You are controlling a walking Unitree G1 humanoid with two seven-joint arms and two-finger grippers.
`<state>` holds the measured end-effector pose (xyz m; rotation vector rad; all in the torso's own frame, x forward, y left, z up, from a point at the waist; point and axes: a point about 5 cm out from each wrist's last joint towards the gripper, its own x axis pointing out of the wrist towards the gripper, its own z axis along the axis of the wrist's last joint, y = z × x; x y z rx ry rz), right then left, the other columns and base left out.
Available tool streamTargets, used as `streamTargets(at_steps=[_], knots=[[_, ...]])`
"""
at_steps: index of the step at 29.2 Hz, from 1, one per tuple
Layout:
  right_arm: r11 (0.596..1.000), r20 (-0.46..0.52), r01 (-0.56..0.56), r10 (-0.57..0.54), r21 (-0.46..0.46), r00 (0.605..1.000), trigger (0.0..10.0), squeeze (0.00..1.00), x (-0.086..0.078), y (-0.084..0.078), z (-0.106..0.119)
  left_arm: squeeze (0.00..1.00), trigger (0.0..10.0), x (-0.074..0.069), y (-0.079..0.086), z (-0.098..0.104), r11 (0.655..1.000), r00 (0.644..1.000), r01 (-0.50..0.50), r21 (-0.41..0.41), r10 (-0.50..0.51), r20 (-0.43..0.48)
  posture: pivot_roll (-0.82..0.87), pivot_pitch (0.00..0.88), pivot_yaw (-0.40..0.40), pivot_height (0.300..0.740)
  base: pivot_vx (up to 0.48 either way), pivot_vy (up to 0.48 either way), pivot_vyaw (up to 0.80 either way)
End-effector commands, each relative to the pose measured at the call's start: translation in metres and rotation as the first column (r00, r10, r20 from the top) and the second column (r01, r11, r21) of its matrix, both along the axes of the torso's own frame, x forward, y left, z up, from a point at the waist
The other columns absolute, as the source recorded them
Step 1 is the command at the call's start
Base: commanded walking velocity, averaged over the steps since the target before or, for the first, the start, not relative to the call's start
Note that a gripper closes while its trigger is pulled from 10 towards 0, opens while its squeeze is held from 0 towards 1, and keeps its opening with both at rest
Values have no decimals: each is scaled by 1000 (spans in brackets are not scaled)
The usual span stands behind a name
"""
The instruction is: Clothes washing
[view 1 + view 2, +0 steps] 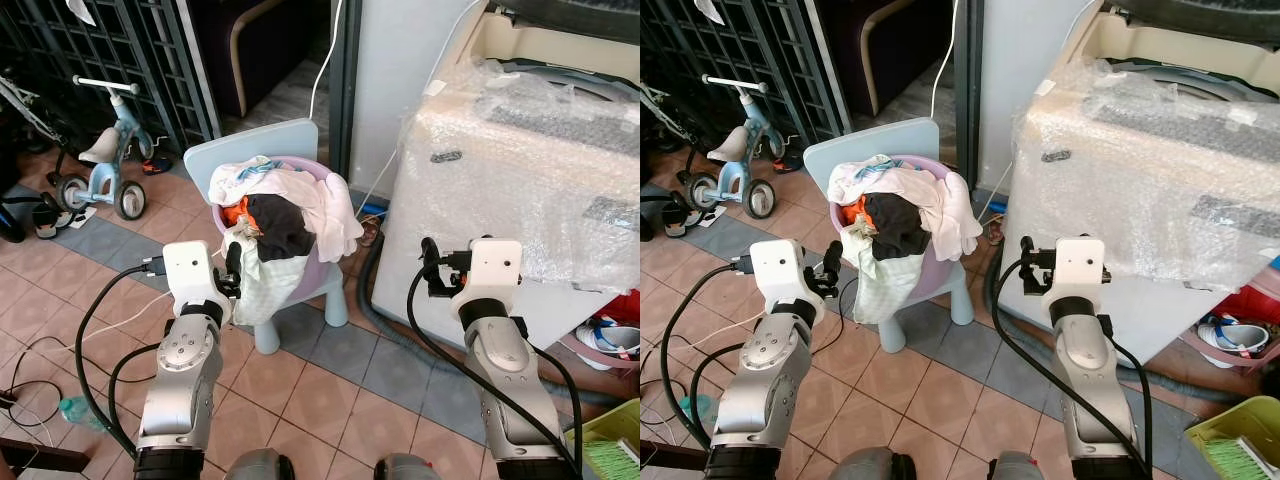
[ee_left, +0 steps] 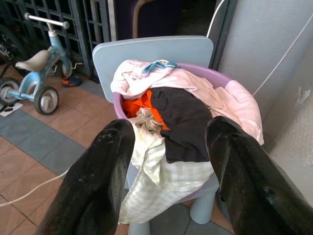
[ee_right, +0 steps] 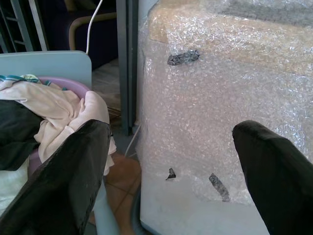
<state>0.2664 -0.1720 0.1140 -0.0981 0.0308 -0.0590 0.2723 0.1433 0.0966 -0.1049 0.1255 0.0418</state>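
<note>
Both pincers wide open, empty: left pincer (image 2: 166,161) just short of clothes (image 1: 285,215) heaped in purple basket (image 1: 318,262) on small chair (image 1: 262,150); right pincer (image 3: 171,161) faces wrapped washing machine (image 1: 520,170); a snagged tug may tip basket.

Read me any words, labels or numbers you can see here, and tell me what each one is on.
No readable text in any view.
Dark tape patches on the bubble-wrapped washing machine: no lettering can be made out.
Clothes in the purple basin: no legible print.
Tricycle: no readable marking.
</note>
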Motion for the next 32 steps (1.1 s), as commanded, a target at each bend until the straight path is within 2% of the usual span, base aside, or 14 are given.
streamTargets(at_steps=[1, 32], knots=[[1000, 1, -9, 9, 0, 1000, 10000, 0, 2, 1, 0, 0, 10000, -1, 2, 0, 1000, 1000, -8, -2, 8, 6, -57, 79, 53, 740, 0, 0, 0], [1000, 1, -9, 9, 0, 1000, 10000, 0, 2, 1, 0, 0, 10000, -1, 2, 0, 1000, 1000, -8, -2, 8, 6, -57, 79, 53, 740, 0, 0, 0]])
